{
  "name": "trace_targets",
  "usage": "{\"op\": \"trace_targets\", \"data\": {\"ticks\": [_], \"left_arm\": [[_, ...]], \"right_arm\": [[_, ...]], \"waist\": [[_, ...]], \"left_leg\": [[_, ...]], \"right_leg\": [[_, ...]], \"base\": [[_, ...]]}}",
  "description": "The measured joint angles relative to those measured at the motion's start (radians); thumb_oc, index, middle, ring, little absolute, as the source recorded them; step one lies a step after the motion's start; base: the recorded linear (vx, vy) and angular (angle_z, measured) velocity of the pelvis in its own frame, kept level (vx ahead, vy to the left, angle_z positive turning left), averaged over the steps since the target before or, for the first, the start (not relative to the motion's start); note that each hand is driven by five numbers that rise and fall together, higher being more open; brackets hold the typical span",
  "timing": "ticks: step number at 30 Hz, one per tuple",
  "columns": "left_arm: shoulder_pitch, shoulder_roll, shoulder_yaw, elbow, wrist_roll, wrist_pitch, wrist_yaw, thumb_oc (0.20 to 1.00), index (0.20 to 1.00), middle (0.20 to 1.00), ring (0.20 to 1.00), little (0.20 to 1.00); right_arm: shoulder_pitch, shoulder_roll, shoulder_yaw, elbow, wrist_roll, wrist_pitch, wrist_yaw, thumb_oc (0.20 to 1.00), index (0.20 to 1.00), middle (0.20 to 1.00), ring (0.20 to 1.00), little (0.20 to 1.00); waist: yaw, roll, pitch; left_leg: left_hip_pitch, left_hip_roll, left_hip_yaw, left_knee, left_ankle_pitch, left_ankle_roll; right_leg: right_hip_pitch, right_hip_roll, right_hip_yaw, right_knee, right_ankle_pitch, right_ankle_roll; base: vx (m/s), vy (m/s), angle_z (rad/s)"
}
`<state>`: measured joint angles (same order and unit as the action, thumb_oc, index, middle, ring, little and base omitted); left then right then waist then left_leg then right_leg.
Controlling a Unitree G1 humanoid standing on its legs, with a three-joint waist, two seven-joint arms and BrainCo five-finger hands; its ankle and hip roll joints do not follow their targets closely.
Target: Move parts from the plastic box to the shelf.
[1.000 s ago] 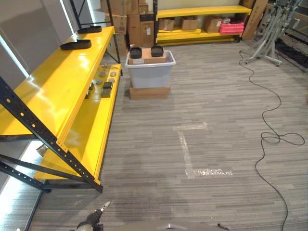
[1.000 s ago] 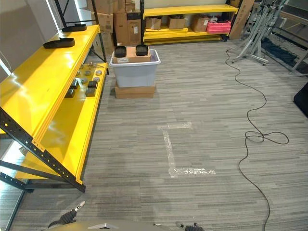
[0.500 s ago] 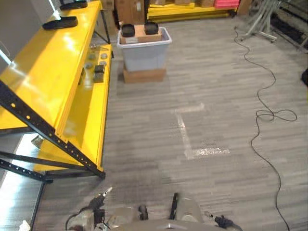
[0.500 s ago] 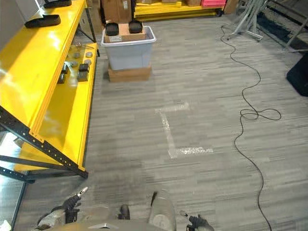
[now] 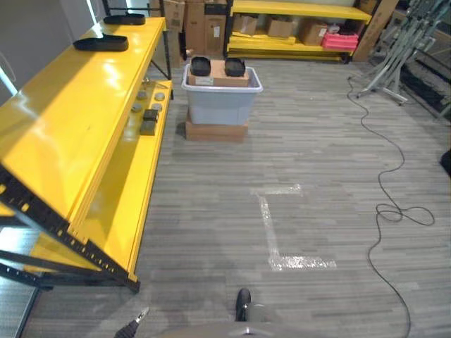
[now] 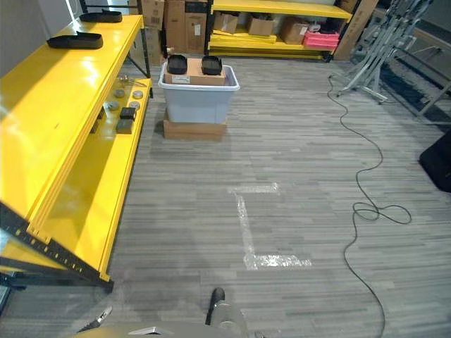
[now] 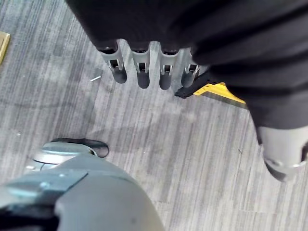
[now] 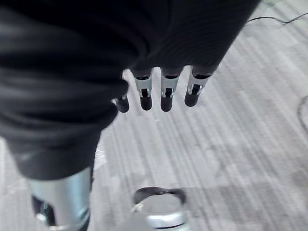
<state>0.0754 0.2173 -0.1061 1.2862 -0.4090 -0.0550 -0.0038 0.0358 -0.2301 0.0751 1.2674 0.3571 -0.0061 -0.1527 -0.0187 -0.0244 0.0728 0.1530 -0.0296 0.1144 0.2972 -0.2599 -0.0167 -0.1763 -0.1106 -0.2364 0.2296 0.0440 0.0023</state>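
two black parts (image 5: 218,66) atop plastic box (image 5: 222,102), seemingly.

The small parts (image 5: 148,120) at the far end of the yellow shelf (image 5: 77,134) are too small to identify — dark blocks and grey discs at most. The shelf's near end is cut off by the picture's edge. The plastic box (image 5: 222,102) hides its contents below a cardboard piece (image 5: 218,72) and two black items (image 5: 201,66). The left hand (image 7: 144,72) and right hand (image 8: 163,91) — palms hidden under dark covers.
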Motion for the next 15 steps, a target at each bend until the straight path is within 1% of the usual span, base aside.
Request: {"op": "trace_targets", "data": {"ticks": [1,2,3,4,5,6,7,8,9,10,11,12,13,14,15], "left_arm": [[-0.011,-0.005,0.009,0.024,-0.001,-0.001,0.002,1.000,1.000,1.000,1.000,1.000],[-0.029,-0.017,0.013,0.031,-0.001,-0.001,0.005,1.000,1.000,1.000,1.000,1.000],[-0.052,-0.032,0.025,0.028,-0.002,-0.006,0.008,1.000,1.000,1.000,1.000,1.000],[-0.056,-0.012,0.027,0.016,-0.001,-0.014,0.020,1.000,1.000,1.000,1.000,1.000],[-0.079,-0.002,0.031,0.000,-0.002,-0.009,0.019,1.000,1.000,1.000,1.000,1.000],[-0.085,0.003,0.025,-0.029,-0.001,-0.015,0.018,1.000,1.000,1.000,1.000,1.000],[-0.090,0.009,0.026,-0.050,-0.002,-0.020,0.017,1.000,1.000,1.000,1.000,1.000],[-0.094,0.022,0.026,-0.058,-0.007,-0.021,0.019,1.000,1.000,1.000,1.000,1.000],[-0.068,0.030,0.027,-0.052,-0.022,-0.015,0.022,1.000,1.000,1.000,1.000,1.000],[-0.049,0.031,0.027,-0.045,-0.034,-0.007,0.025,1.000,1.000,1.000,1.000,1.000],[-0.040,0.031,0.028,-0.046,-0.044,-0.007,0.026,1.000,1.000,1.000,1.000,1.000],[-0.035,0.010,0.031,-0.049,-0.063,-0.019,0.030,1.000,1.000,1.000,1.000,1.000],[-0.035,0.006,0.031,-0.041,-0.064,-0.020,0.034,1.000,1.000,1.000,1.000,1.000],[-0.038,-0.001,0.036,-0.009,-0.070,-0.019,0.035,1.000,1.000,1.000,1.000,1.000],[-0.036,-0.001,0.052,-0.006,-0.073,-0.019,0.036,1.000,1.000,1.000,1.000,1.000]], "right_arm": [[-0.016,-0.010,0.001,-0.015,-0.003,0.001,0.000,1.000,1.000,1.000,1.000,1.000],[-0.017,-0.026,0.001,-0.026,-0.003,0.000,-0.001,1.000,1.000,1.000,1.000,1.000],[-0.027,-0.044,0.000,-0.032,-0.002,0.001,-0.002,1.000,1.000,1.000,1.000,1.000],[-0.039,-0.038,0.000,-0.044,0.000,0.007,-0.004,1.000,1.000,1.000,1.000,1.000],[-0.028,-0.039,-0.001,-0.071,0.002,0.013,-0.004,1.000,1.000,1.000,1.000,1.000],[-0.021,-0.048,-0.007,-0.064,0.002,0.017,-0.010,1.000,1.000,1.000,1.000,1.000],[-0.030,-0.047,-0.005,-0.058,0.002,0.027,-0.010,1.000,1.000,1.000,1.000,1.000],[-0.044,-0.041,-0.001,-0.047,0.001,0.032,-0.009,1.000,1.000,1.000,1.000,1.000],[-0.068,-0.038,0.002,-0.033,0.001,0.029,-0.008,1.000,1.000,1.000,1.000,1.000],[-0.061,-0.038,0.015,-0.037,-0.006,0.027,-0.009,1.000,1.000,1.000,1.000,1.000],[-0.066,-0.040,0.024,-0.030,-0.012,0.023,-0.009,1.000,1.000,1.000,1.000,1.000],[-0.068,-0.062,0.023,0.001,-0.012,0.028,-0.010,1.000,1.000,1.000,1.000,1.000],[-0.064,-0.069,0.025,0.006,-0.012,0.026,-0.011,1.000,1.000,1.000,1.000,1.000],[-0.031,-0.083,0.036,0.006,-0.012,0.021,-0.009,1.000,1.000,1.000,1.000,1.000],[-0.018,-0.082,0.042,0.007,-0.013,0.019,-0.008,1.000,1.000,1.000,1.000,1.000]], "waist": [[0.003,-0.005,-0.007],[-0.002,-0.006,-0.022],[0.000,-0.014,-0.014],[0.013,-0.047,-0.020],[0.005,-0.065,-0.019],[0.021,-0.051,-0.021],[0.034,-0.074,0.001],[0.045,-0.086,0.019],[0.052,-0.095,0.037],[0.047,-0.090,0.039],[0.051,-0.072,0.037],[0.093,-0.025,0.046],[0.091,0.007,0.051],[0.067,0.044,0.053],[0.067,0.039,0.055]], "left_leg": [[-0.046,0.011,0.020,0.111,0.050,-0.048],[-0.093,0.019,0.037,0.201,0.125,-0.046],[-0.128,0.018,0.037,0.291,0.204,-0.047],[-0.278,0.064,0.032,0.574,0.392,-0.037],[-0.418,0.100,0.023,0.793,0.438,-0.022],[-0.546,0.122,-0.002,0.909,0.384,-0.005],[-0.617,0.123,0.002,0.894,0.332,0.000],[-0.640,0.123,0.033,0.805,0.303,0.008],[-0.647,0.128,0.083,0.620,0.287,0.000],[-0.656,0.117,0.101,0.520,0.272,-0.010],[-0.632,0.105,0.127,0.357,0.258,-0.011],[-0.546,0.112,0.145,-0.085,0.295,-0.041],[-0.542,0.117,0.146,-0.167,0.320,-0.051],[-0.547,0.112,0.142,-0.312,0.331,-0.044],[-0.547,0.102,0.139,-0.320,0.333,-0.045]], "right_leg": [[0.012,-0.010,-0.009,0.012,-0.007,-0.015],[0.019,-0.022,-0.021,0.034,-0.012,-0.022],[-0.005,-0.014,-0.044,0.108,-0.070,-0.026],[0.029,0.049,-0.044,-0.009,-0.115,-0.083],[0.044,0.062,-0.045,-0.050,-0.073,-0.140],[0.042,0.090,-0.028,-0.055,-0.081,-0.134],[0.064,0.100,-0.013,-0.069,-0.084,-0.132],[0.090,0.101,-0.005,-0.103,-0.075,-0.114],[0.149,0.112,0.000,-0.146,-0.064,-0.101],[0.192,0.132,0.022,-0.193,-0.091,-0.060],[0.215,0.143,0.032,-0.227,-0.111,0.000],[0.231,0.150,-0.023,-0.189,-0.134,0.018],[0.265,0.181,-0.017,-0.211,-0.131,-0.036],[0.335,0.216,-0.012,-0.247,-0.150,-0.039],[0.356,0.213,0.008,-0.247,-0.166,-0.032]], "base": [[0.26,-0.269,0.07],[0.28,-0.301,0.14],[0.34,-0.365,0.15],[0.26,-0.247,0.41],[0.31,-0.186,0.48],[0.20,-0.042,0.38],[0.15,-0.006,-0.08],[0.44,0.114,-0.68],[0.60,0.168,-0.76],[0.61,0.173,-0.71],[0.52,0.143,-0.90],[0.58,0.151,-0.97],[0.88,0.231,-0.95],[0.65,0.169,-0.40],[0.60,0.157,-0.36]]}}
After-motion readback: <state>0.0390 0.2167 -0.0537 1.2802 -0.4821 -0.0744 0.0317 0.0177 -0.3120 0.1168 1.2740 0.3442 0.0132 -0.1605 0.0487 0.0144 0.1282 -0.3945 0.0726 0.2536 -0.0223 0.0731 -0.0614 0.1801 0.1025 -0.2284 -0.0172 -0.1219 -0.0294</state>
